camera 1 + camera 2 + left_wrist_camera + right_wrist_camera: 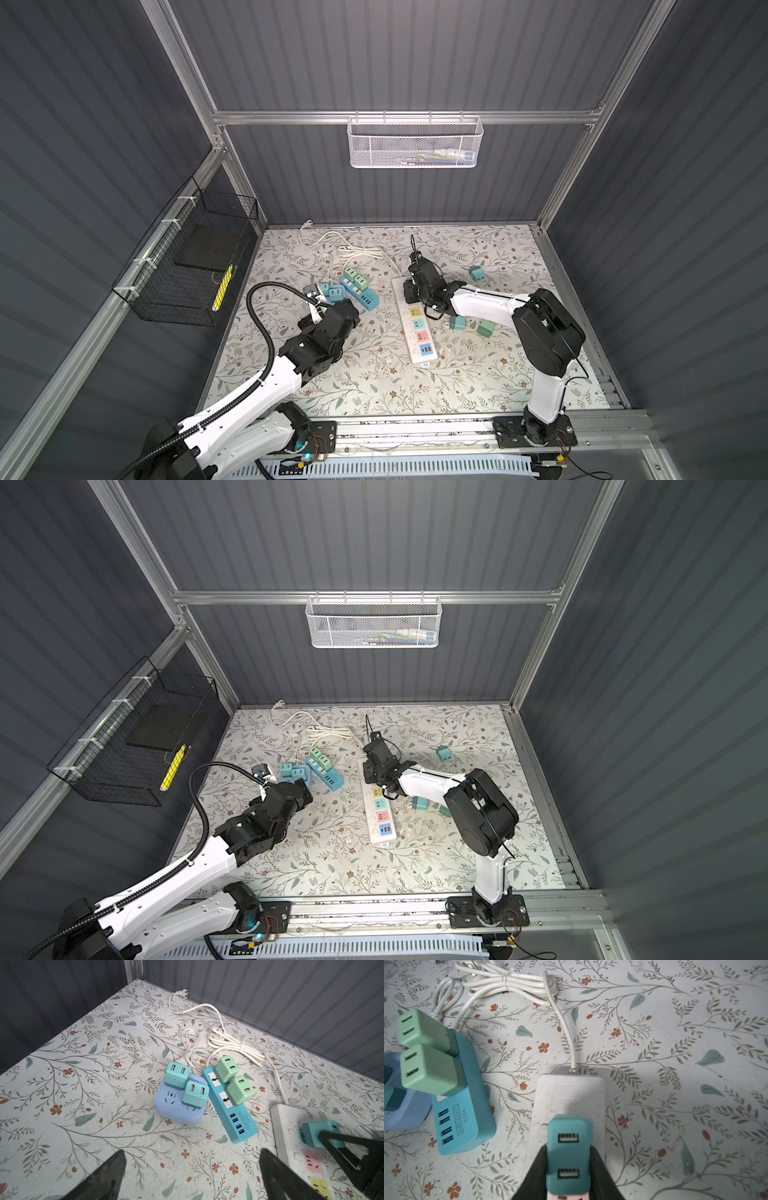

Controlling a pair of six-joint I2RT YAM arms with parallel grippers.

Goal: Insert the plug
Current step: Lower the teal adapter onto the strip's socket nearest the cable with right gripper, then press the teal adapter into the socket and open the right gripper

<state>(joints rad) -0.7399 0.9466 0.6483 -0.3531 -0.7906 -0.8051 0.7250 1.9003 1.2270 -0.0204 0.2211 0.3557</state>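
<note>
The plug (568,1155) is clamped tight in the right pincer (568,1164), directly over the white power strip (571,1095) at the socket nearest its cord end. Its long side runs along the strip, prongs facing down into it. Whether they are seated I can't quite tell. The left pincer (193,1154) is spread wide and empty, well off the strip's side.

Eight cube plugs (477,273), three power strips (420,337), two wall baskets (413,143) and two robot arms (490,305) are in view.

The right hand (371,774) hangs over the far end of the white power strip (372,821); the left hand (306,788) sits beside the blue strip (328,776).
</note>
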